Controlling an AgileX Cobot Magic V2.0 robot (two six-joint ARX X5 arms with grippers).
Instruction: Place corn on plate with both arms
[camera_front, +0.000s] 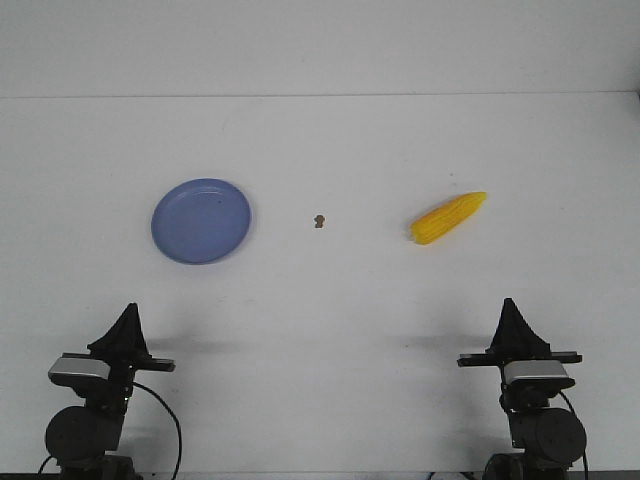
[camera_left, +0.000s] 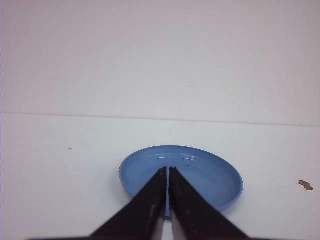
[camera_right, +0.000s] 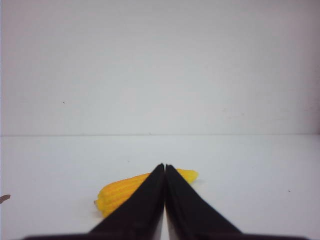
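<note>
The yellow corn (camera_front: 449, 217) lies on the white table at the right, its pointed tip toward the far right. The blue plate (camera_front: 201, 220) sits at the left, with nothing on it. My left gripper (camera_front: 127, 318) is shut and empty near the table's front edge, well short of the plate (camera_left: 210, 172). My right gripper (camera_front: 511, 311) is shut and empty near the front edge, well short of the corn (camera_right: 120, 192). In each wrist view the shut fingers (camera_left: 168, 172) (camera_right: 164, 167) partly hide the object beyond them.
A small brown speck (camera_front: 319, 221) lies on the table between plate and corn; it also shows in the left wrist view (camera_left: 305, 185). A white wall stands behind the table's far edge.
</note>
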